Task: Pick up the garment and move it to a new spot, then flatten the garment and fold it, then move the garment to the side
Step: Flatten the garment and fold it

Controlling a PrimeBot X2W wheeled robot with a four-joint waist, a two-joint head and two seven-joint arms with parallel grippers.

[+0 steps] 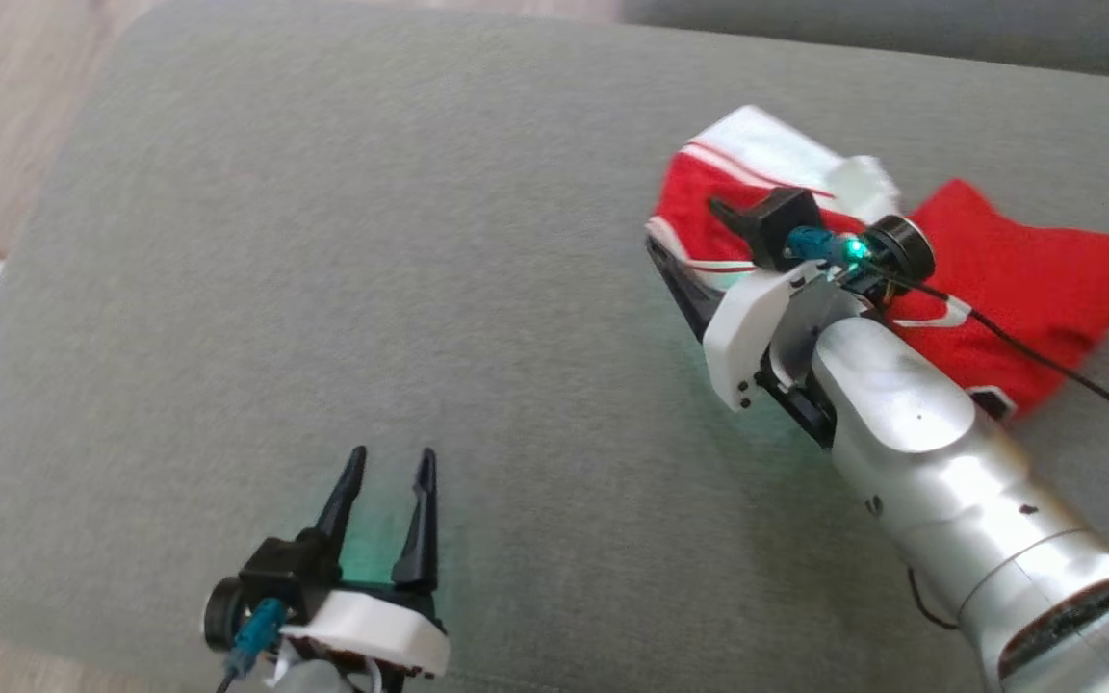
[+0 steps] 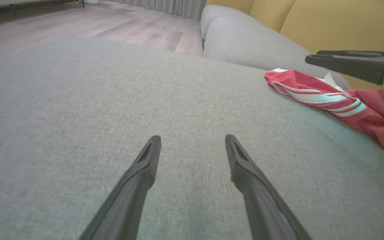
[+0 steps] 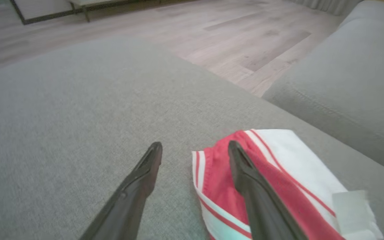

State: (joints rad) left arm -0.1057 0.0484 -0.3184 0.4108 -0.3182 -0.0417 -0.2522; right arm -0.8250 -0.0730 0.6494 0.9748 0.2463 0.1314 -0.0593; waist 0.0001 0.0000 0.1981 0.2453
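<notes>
Head view: the garment (image 1: 1026,279), red w/ white stripes, lies bunched on the right part of a big grey cushion (image 1: 420,241), not spread flat and not neatly folded. The right hand (image 1: 682,223) hangs over the garment's left end, fingers apart, nothing grasped; whether the tips touch the cloth can't be told from here. The left hand (image 1: 392,457) sits low at the near left, well apart from the garment, fingers spread and empty. A small dark-and-white patch (image 1: 992,399) at the garment's near edge may be a logo, too small to read. Left wrist view: the left hand (image 2: 192,138) is released over bare cushion; the garment (image 2: 315,95) is off to the right, w/ one dark finger (image 2: 345,65) of the right hand above it. Behind are a second grey cushion (image 2: 238,43), a yellow sofa back (image 2: 345,23) and wood floor (image 2: 128,23). Right wrist view: the right hand (image 3: 194,144) is open, one finger over the cushion, the other over the striped end of the garment (image 3: 278,173), so it straddles that edge. A pale tab (image 3: 352,206), prob. a care label, shows no legible text. Progress, as a judgement: looks early. No grasp made yet, so the pick-up and move seem pending, and flattening, folding and shifting to the side are all left. No brand name or other writing readable anywhere.
</notes>
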